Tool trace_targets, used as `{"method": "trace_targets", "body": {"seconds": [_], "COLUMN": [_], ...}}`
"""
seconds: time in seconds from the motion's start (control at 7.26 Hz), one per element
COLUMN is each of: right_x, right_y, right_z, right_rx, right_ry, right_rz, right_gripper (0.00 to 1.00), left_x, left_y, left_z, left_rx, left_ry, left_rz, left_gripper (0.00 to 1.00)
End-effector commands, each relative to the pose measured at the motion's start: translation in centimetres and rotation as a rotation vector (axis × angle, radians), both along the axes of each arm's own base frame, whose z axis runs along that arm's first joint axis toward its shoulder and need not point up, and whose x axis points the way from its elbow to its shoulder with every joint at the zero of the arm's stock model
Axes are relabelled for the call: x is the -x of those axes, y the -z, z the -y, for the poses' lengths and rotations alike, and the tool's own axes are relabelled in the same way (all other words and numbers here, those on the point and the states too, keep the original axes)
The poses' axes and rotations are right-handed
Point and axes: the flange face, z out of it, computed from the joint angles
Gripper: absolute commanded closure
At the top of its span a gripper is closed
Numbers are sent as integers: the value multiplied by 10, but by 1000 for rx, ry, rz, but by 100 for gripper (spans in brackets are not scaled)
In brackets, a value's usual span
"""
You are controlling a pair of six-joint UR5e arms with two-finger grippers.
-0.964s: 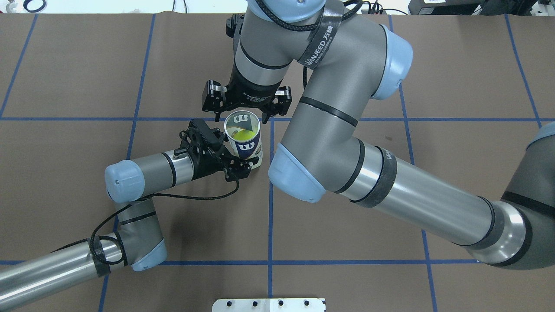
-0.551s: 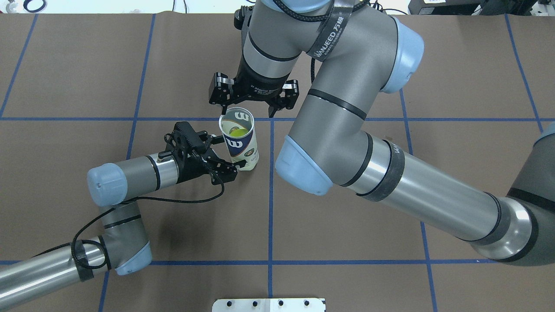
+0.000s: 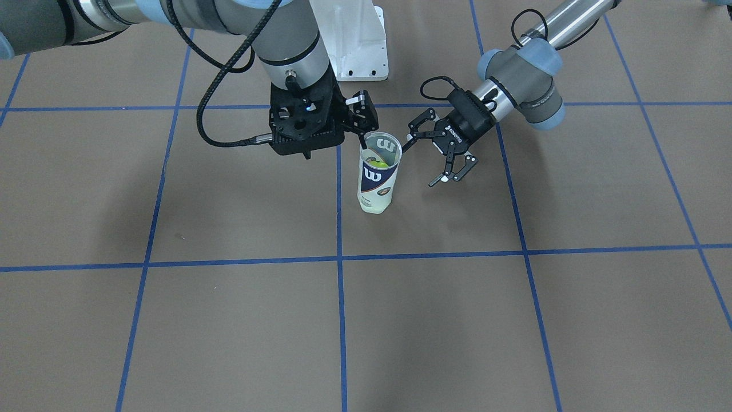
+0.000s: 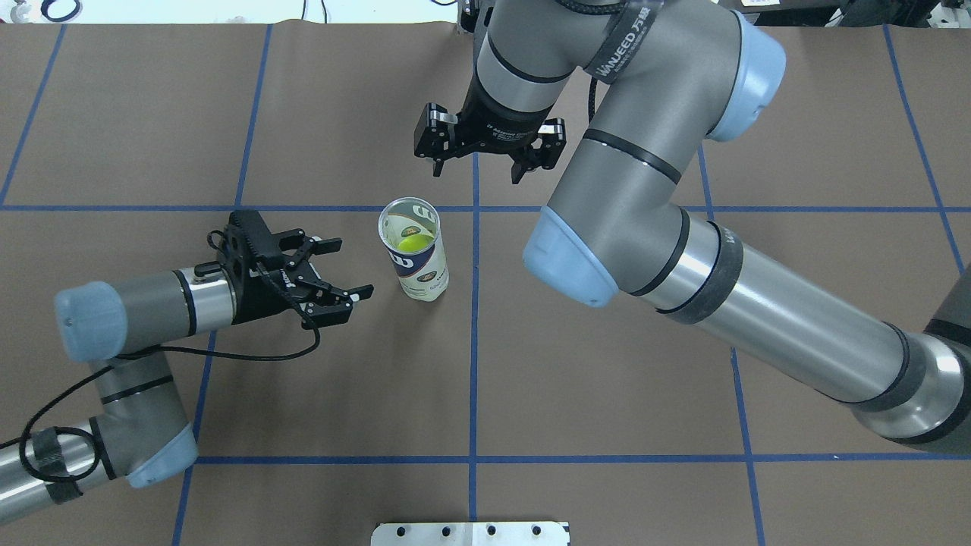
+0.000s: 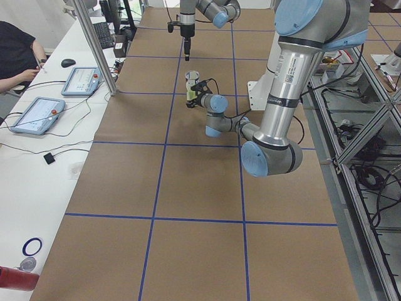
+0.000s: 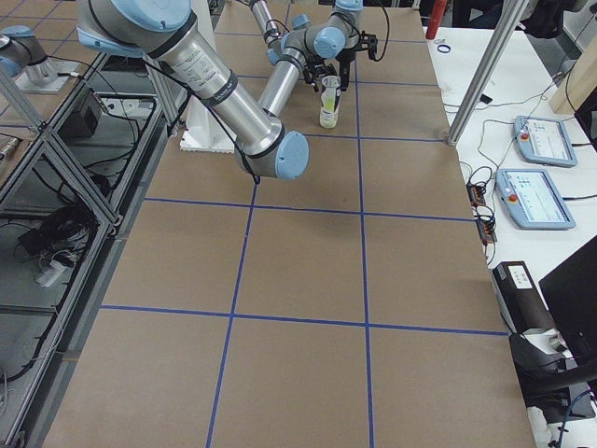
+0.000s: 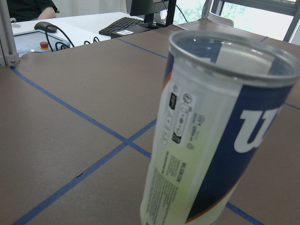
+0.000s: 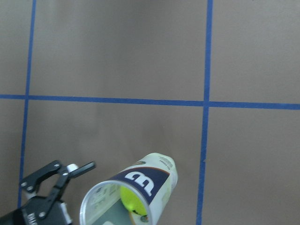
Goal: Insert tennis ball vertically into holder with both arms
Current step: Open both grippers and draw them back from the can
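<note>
The holder (image 4: 415, 254), a clear can with a white and navy "W" label, stands upright and free on the brown table. A yellow-green tennis ball (image 4: 414, 243) lies inside it, also seen in the right wrist view (image 8: 132, 199). My left gripper (image 4: 349, 267) is open and empty, level with the holder's left side, a short gap away. My right gripper (image 4: 477, 173) is open and empty, pointing down, beyond the holder and a little to its right. The holder (image 7: 211, 140) fills the left wrist view. In the front view the holder (image 3: 377, 180) stands between both grippers.
Blue tape lines grid the brown table cover. The white pedestal base (image 3: 354, 40) stands by the robot's edge, also seen overhead (image 4: 470, 533). A side table with tablets (image 5: 37, 113) runs along the far edge, with a person seated there.
My left gripper has moved away from the holder's base and drawn back to the left. My right gripper has moved away from the rim, farther and to the right. The holder stands alone.
</note>
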Motion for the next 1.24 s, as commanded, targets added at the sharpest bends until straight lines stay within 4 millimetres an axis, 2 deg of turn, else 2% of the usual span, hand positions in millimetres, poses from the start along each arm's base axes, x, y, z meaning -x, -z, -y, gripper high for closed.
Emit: {"method": "trace_targets", "body": {"seconds": [0.0,0.14,0.28,0.41,0.55,0.69,0.83,0.96,1.1], "right_x": [-50,-90,-135,-179,-225,-262,-290,-311,-324], "right_y": [-59,-106,-147,-180,-215,-251,-278,-301,-311], "right_z": [42,66,87,104,120,134,141,144,148], "right_rx": [-7,-13,-33,-60,-69,-74,-58,-15,11], "right_ry": [-24,-22,-6,11,26,44,31,6,-7], "right_rz": [-55,-93,-118,-135,-142,-152,-168,-173,-158], "right_gripper": [1,1,1,1,1,1,1,1,1], "left_x": [70,109,150,188,234,257,257,261,259], "left_y": [1,9,7,12,10,-2,-14,-27,-38], "left_z": [32,62,91,120,139,147,155,159,165], "left_rx": [24,79,144,198,212,218,245,262,282], "left_ry": [-57,-75,-83,-60,-7,16,24,75,101], "left_rz": [62,125,180,205,211,225,233,249,264], "left_gripper": [1,1,1,1,6,7,2,1,1]}}
